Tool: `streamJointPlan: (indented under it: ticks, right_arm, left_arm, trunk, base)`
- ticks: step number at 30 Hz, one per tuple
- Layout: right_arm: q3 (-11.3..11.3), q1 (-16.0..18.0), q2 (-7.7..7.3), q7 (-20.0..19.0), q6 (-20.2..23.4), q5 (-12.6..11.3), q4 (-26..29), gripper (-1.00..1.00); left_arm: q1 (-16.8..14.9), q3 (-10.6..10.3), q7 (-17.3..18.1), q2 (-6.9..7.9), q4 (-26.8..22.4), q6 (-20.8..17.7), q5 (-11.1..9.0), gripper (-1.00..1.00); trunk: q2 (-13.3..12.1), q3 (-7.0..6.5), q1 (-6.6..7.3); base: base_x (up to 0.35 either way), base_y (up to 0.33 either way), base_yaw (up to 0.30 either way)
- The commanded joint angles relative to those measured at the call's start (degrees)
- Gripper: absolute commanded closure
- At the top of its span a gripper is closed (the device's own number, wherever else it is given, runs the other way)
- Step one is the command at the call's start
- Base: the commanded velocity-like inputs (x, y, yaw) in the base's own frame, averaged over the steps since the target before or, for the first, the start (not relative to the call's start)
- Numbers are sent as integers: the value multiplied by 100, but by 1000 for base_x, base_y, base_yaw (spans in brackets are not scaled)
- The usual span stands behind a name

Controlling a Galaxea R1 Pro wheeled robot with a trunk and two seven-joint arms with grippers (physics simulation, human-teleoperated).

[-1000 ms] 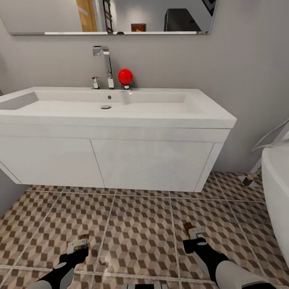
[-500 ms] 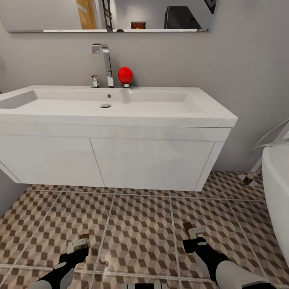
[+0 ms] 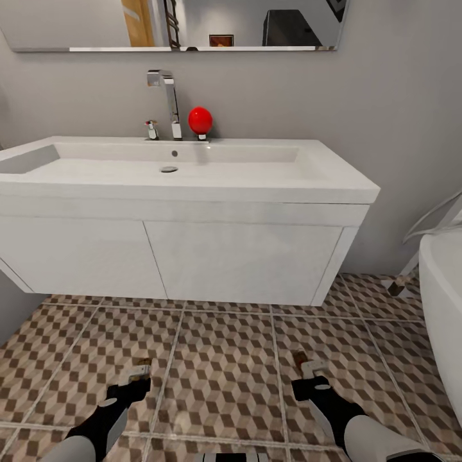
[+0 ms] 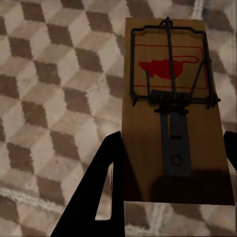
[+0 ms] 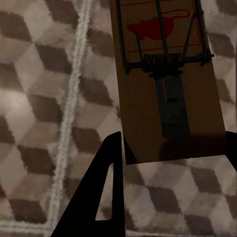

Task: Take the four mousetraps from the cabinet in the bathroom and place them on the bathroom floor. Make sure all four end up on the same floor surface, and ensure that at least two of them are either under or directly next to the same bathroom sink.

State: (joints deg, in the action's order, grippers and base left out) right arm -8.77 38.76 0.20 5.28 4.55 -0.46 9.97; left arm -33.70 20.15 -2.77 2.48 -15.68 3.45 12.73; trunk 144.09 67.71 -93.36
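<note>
Head view is showing both arms reaching low over the bathroom floor [image 3: 224,359] in front of the sink [image 3: 186,186], each carrying a trap. The left gripper [image 3: 138,372] is grasping a mousetrap [image 3: 142,363] by its near end, and the right gripper [image 3: 307,372] is doing the same with a second mousetrap [image 3: 299,359]; both boards are pointing forward toward the white cabinet front, near it but not yet beneath it. In the left wrist view the left mousetrap [image 4: 168,113] is lying flat between the dark fingers [image 4: 101,187], wire spring and red mouse print facing up, with cube-patterned tile showing beyond it. The right wrist view is giving the same picture: the other mousetrap [image 5: 165,84] is sitting flat between the fingers [image 5: 101,182], beside a pale grout line. Holding each board by its plain rear end is likely keeping the fingers off the spring and letting the boards go down level. Whether they are touching the tiles I cannot tell. I judge this to be the lowering step, close enough to the basin to count as next to it.
</note>
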Motion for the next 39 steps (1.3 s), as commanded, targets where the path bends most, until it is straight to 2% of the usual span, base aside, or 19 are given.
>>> streamJointPlan:
  ticks: [1, 3, 6, 8, 9, 11, 13, 15, 17, 23, 25, 27, 29, 32, 35, 39]
  right_arm:
    - [-46, 0, 4, 37, 44, -17, 52, 100]
    - [-46, 3, 46, 71, 51, -28, 137, 100]
    - [-41, 23, 207, 198, 56, -45, 154, 100]
    - [-44, 53, 438, 334, 60, -54, 155, 100]
    - [-44, 72, 505, 369, 61, -55, 153, 100]
    - [-40, 274, 839, 526, 57, -61, 117, 100]
    - [-27, 425, 979, 578, 50, -70, 87, 100]
    - [3, 506, 979, 599, 28, -73, 75, 100]
    - [45, 539, 979, 608, 4, -70, 70, 100]
    - [147, 561, 979, 614, -135, -68, 67, 100]
    - [156, 567, 957, 614, -151, -66, 67, 100]
    - [189, 611, 864, 614, -157, -67, 67, 100]
    - [310, 643, 761, 614, -163, -68, 67, 100]
    - [380, 655, 663, 614, -166, -68, 67, 100]
    - [403, 658, 631, 614, -179, -68, 67, 100]
    - [410, 659, 625, 614, -184, -68, 67, 100]
  left_arm:
    - [-12, 32, -19, -15, 7, 7, 114, 100]
    - [-37, 32, -16, -52, 22, -37, 193, 100]
    - [-74, 32, -12, -145, 35, -104, 257, 100]
    - [-129, 27, -13, -315, 43, -188, 290, 100]
    - [-153, 27, -13, -352, 44, -221, 296, 100]
    - [-343, 30, -13, -518, 50, -418, 305, 100]
    - [-505, 31, -13, -658, 53, -503, 307, 100]
    - [-632, 27, -13, -796, 53, -550, 310, 100]
    - [-707, 26, -13, -864, 30, -578, 315, 100]
    - [-871, -1, -4, -885, -51, -511, 359, 100]
    - [-907, -22, 17, -825, -92, -513, 431, 100]
    - [-924, -31, 141, -718, -109, -504, 472, 100]
    - [-932, -36, 360, -598, -120, -500, 473, 100]
    - [-935, -33, 461, -488, -128, -496, 456, 100]
    - [-936, -33, 499, -459, -147, -484, 470, 100]
    - [-936, -25, 465, -506, -152, -519, 503, 100]
  trunk:
    - [2, 4, 1]
    - [2, 4, 1]
    - [2, 4, 1]
    - [2, 4, 1]
    - [2, 4, 1]
    - [2, 4, 1]
    - [2, 4, 1]
    - [2, 4, 1]
    - [2, 4, 1]
    - [2, 4, 1]
    - [2, 4, 1]
    - [2, 4, 1]
    - [2, 4, 1]
    - [2, 4, 1]
    - [2, 4, 1]
    - [2, 4, 1]
  base:
    - [0, 0, 0]
    - [0, 0, 0]
    - [0, 0, 0]
    - [0, 0, 0]
    - [0, 0, 0]
    - [0, 0, 0]
    - [0, 0, 0]
    - [0, 0, 0]
    - [0, 0, 0]
    - [0, 0, 0]
    - [0, 0, 0]
    - [0, 0, 0]
    - [0, 0, 0]
    - [0, 0, 0]
    - [0, 0, 0]
    - [0, 0, 0]
